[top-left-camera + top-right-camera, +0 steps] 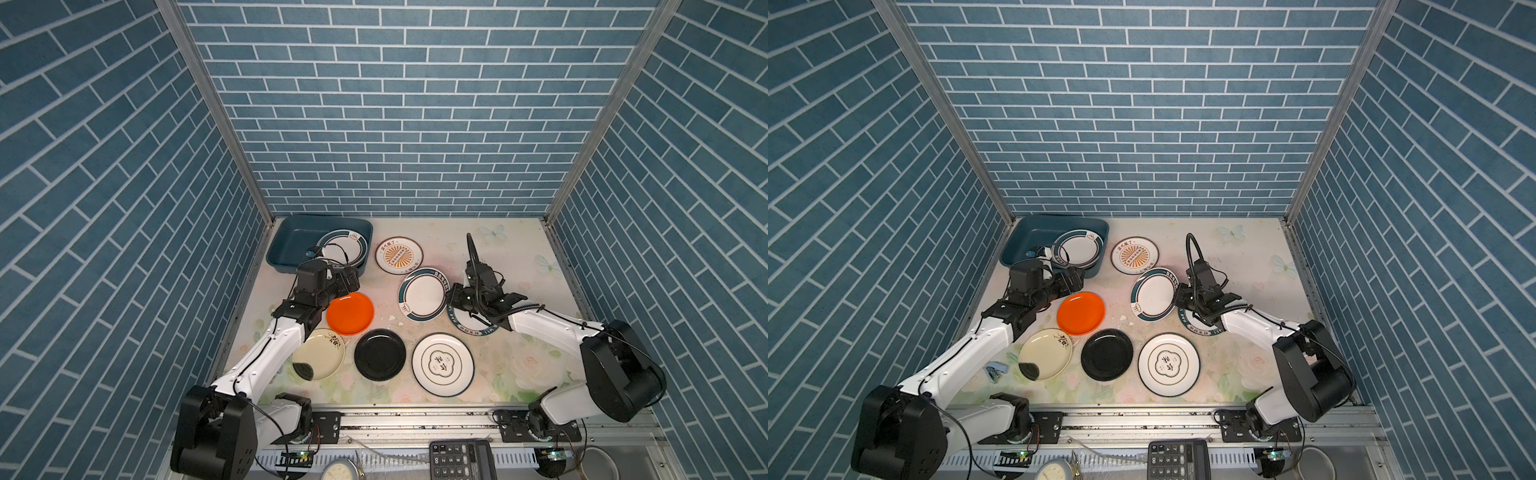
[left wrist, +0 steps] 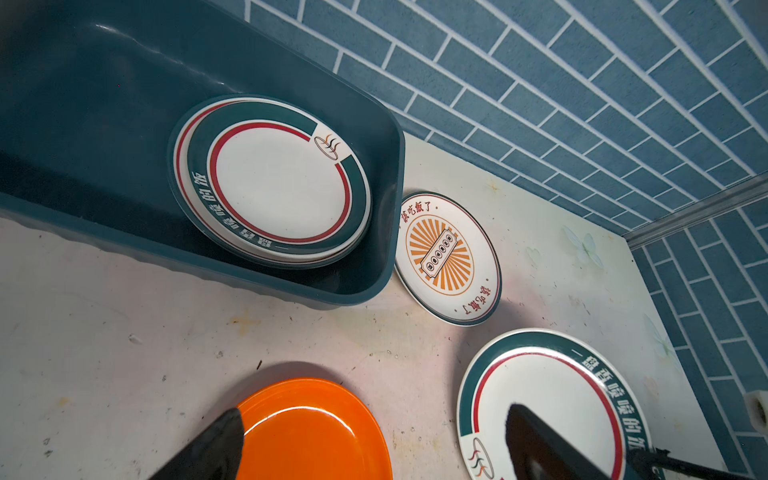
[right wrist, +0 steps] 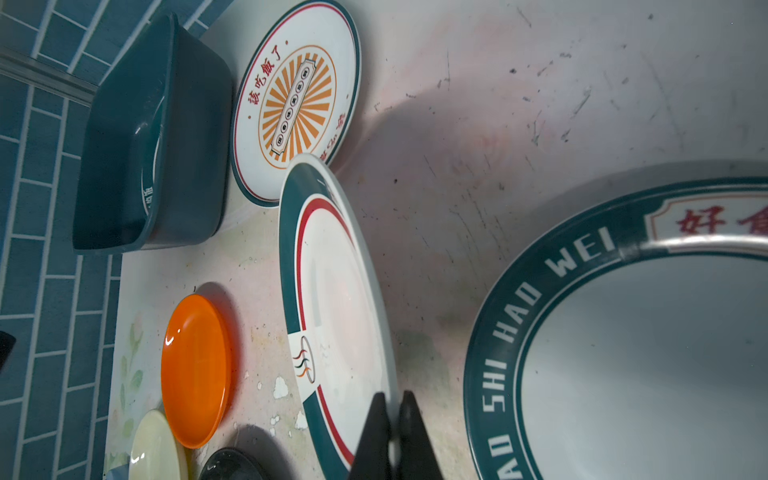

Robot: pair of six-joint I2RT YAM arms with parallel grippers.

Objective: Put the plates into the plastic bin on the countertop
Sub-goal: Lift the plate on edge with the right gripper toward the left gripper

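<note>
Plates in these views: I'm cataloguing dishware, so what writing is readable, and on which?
"SHI HAO WEI", red "好": large white plate, on its teal rim.
"該吃飯了": white round plate with orange sunburst.
"一盘香喷喷的饭": teal-and-red-rimmed white plate in the teal plastic bin, and its twin.
Cloud-emblem white plate, centre characters: too small.

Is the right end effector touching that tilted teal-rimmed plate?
Touching. The right wrist view shows the right end effector closed on the rim of the tilted teal-rimmed plate.

HAO WEI plate [image 1: 473, 330] mostly hidden under the right arm [image 1: 552, 328], second plate [image 2: 178, 158] in the plastic bin [image 2: 124, 104] showing only a rim sliver, calculator [image 1: 462, 459] and dial-faced disc [image 1: 338, 470] cut by the lower edge, small blue thing [image 1: 996, 371] on the bench [image 1: 1246, 257] too small to tell
</note>
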